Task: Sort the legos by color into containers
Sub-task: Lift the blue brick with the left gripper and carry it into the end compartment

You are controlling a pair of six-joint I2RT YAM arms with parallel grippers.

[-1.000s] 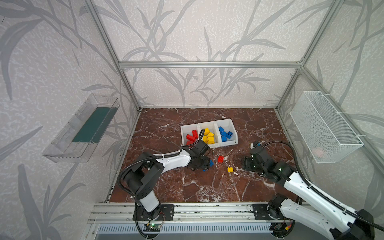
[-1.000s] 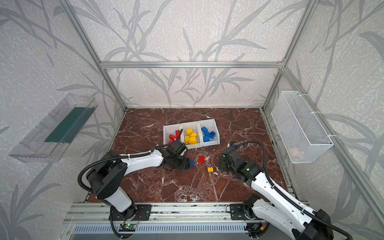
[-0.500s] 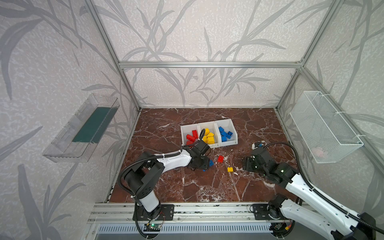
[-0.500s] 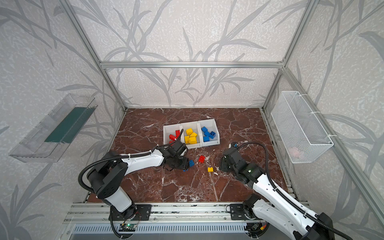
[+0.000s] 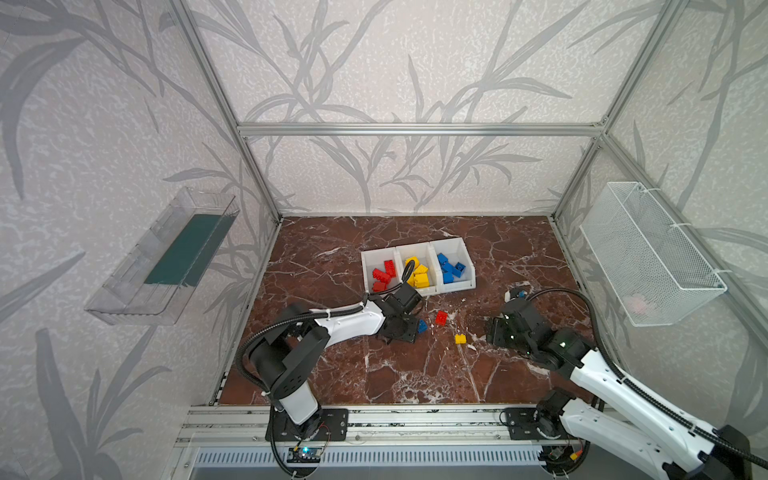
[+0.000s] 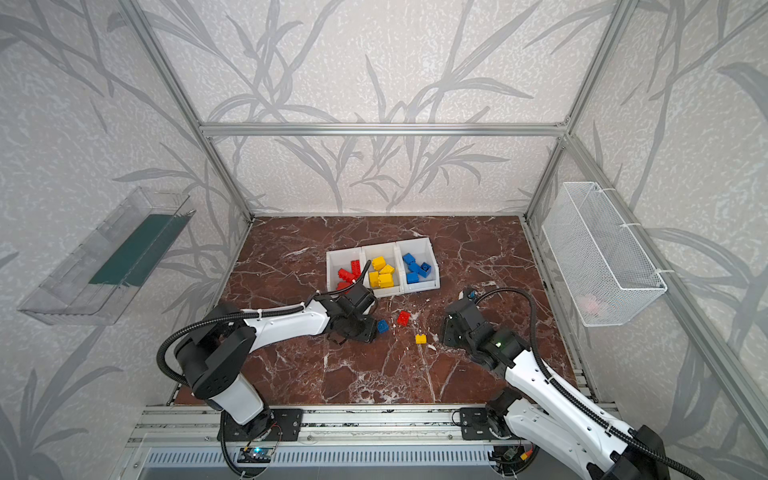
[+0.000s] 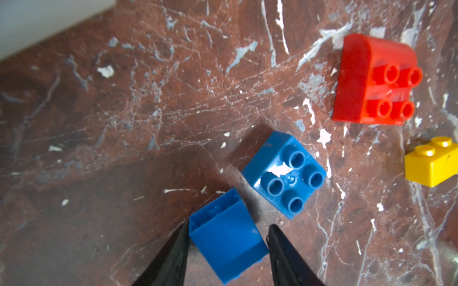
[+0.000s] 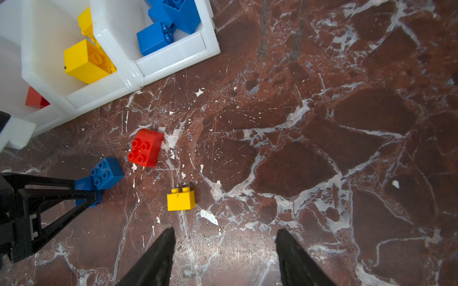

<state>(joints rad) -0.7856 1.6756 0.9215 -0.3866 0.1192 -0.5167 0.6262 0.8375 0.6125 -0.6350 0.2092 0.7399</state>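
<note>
Both top views: the three joined white plastic bins (image 5: 457,286) stand mid-table, holding red, yellow and blue bricks in turn, and the loose bricks lie at their 6 o'clock. The left gripper (image 5: 409,332) sits low at the 9 o'clock end of that cluster. The right gripper (image 6: 448,332) is at the 3 o'clock end, near the small yellow plastic brick (image 6: 420,339). Left wrist view: the fingertips (image 7: 178,242) pinch a tipped blue plastic brick (image 7: 226,237), presumably bound for the blue bin. It lies on its side on the table, hollow base pointing away from the wrist. It is squarish, with no marked long axis. A second blue studded brick (image 7: 285,173) lies just beside it. Right wrist view: jaws spread and empty, apparently lined up on the yellow brick, which lies on its side with its long axis running across the gap. The red curved plastic brick (image 8: 145,147) lies beyond.
</note>
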